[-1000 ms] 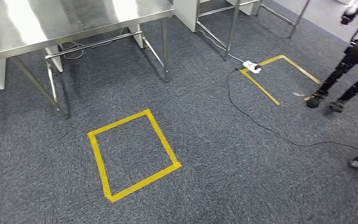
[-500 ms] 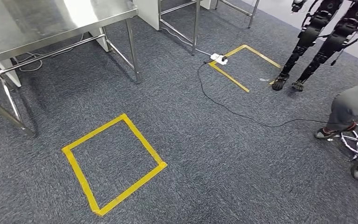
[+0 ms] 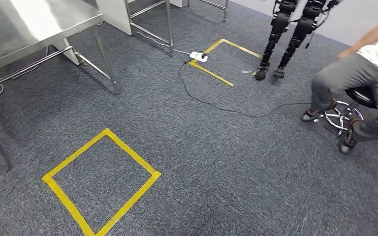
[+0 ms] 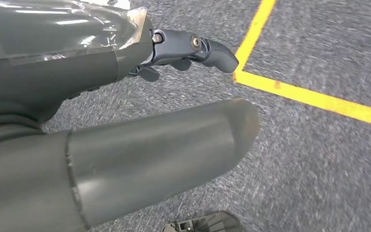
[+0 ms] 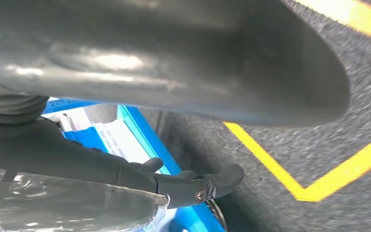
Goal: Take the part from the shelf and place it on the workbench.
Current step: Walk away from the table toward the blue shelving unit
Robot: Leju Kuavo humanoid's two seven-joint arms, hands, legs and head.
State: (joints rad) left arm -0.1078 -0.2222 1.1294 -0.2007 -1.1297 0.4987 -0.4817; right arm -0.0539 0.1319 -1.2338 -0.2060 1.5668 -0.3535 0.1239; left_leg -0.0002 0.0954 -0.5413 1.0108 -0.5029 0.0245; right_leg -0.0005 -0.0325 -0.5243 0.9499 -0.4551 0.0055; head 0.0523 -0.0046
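The left hand [image 4: 140, 96] is being carried low over the carpet [image 3: 216, 162], its thumb and dark fingers [image 4: 198, 48] spread apart, nothing being held between them. The right hand [image 5: 174, 121] is likewise being carried with fingers apart and unloaded, close to a blue and white structure [image 5: 121, 137], possibly the shelf, though the blurred wrist view is not allowing it to be identified. No part is being seen in either hand, and its whereabouts cannot be told. Beyond the hands, a yellow taped square [image 3: 101, 182] is being overlooked on the floor, with a steel worktop [image 3: 29, 24] standing bare at its visible portion. A seated person [image 3: 364, 83] and another robot's legs [image 3: 288, 39] are being noted further off. The task is being judged as at its earliest stage: fetching, carrying and placing are all outstanding.
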